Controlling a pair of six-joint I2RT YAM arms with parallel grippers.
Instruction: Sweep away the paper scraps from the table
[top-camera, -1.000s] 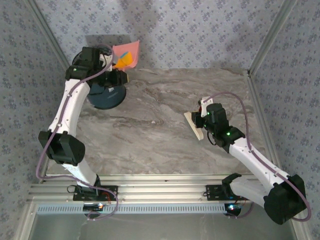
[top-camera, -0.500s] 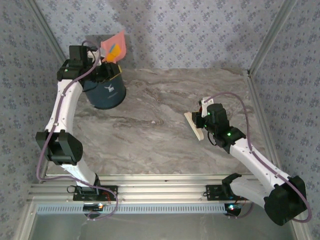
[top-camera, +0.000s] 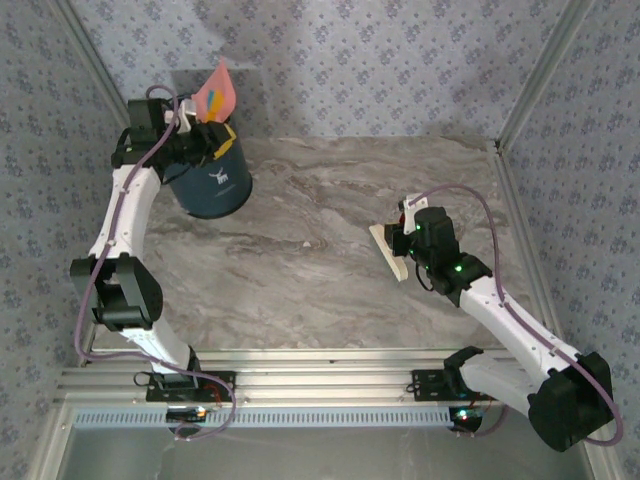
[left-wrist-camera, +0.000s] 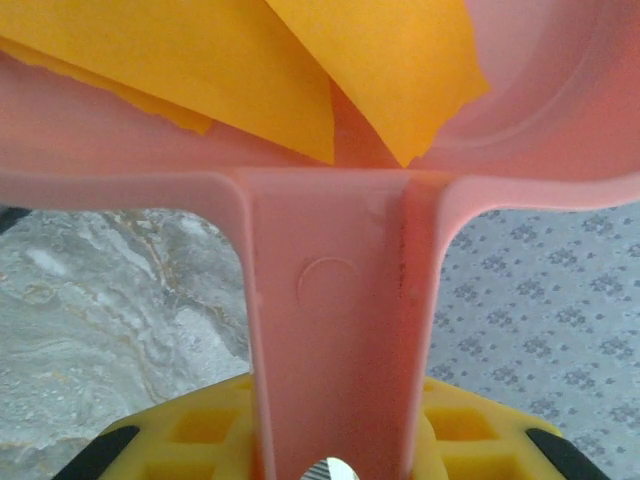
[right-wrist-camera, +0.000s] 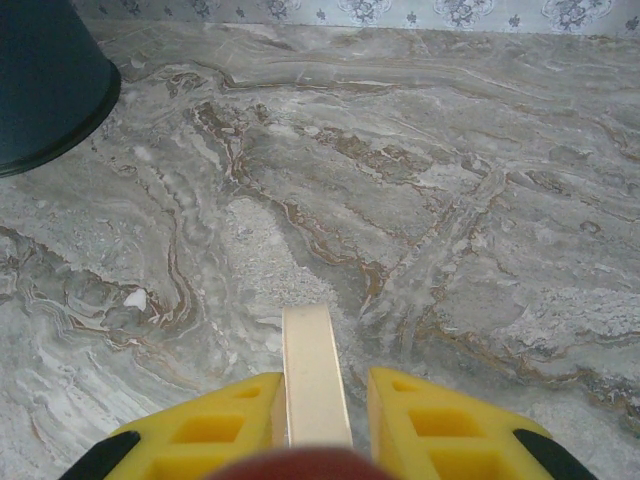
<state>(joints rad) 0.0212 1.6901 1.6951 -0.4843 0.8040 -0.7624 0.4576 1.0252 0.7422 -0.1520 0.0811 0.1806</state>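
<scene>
Setting: You are looking down on a grey-beige, marble-patterned table (top-camera: 300, 280) with an aluminium frame. Blue-grey floral walls (top-camera: 400, 60) close it in.

Left arm: It stretches to the table's far left corner and is raised over a dark blue bucket (top-camera: 212, 185) that stands upright there.

Left gripper: Your left gripper (left-wrist-camera: 335, 425) is clamped on the handle of a pink dustpan (top-camera: 215, 92). In the wrist view the handle fills the whole gap between the yellow fingers (left-wrist-camera: 200, 435).

Dustpan: It is tipped steeply, almost on edge, and sits above the bucket's far rim, close to the back wall.

Paper scraps: Large orange-yellow paper scraps (left-wrist-camera: 200, 60) lie overlapping inside the dustpan, up against its back wall where the handle joins. You cannot tell whether the bucket holds any.

Right arm: It reaches over the right-hand middle of the table, well apart from the bucket and the dustpan.

Right gripper: Your right gripper (right-wrist-camera: 325, 380) is closed on a flat cream-coloured tool (right-wrist-camera: 315, 370), whose narrow edge is pinched between the two yellow fingers. From above, the tool shows as a pale block sticking out to the gripper's left, over the marble. You cannot tell whether it touches the surface.

Near the right gripper: The wrist view shows veined marble ahead, with the bucket's dark side at the upper left corner.
</scene>
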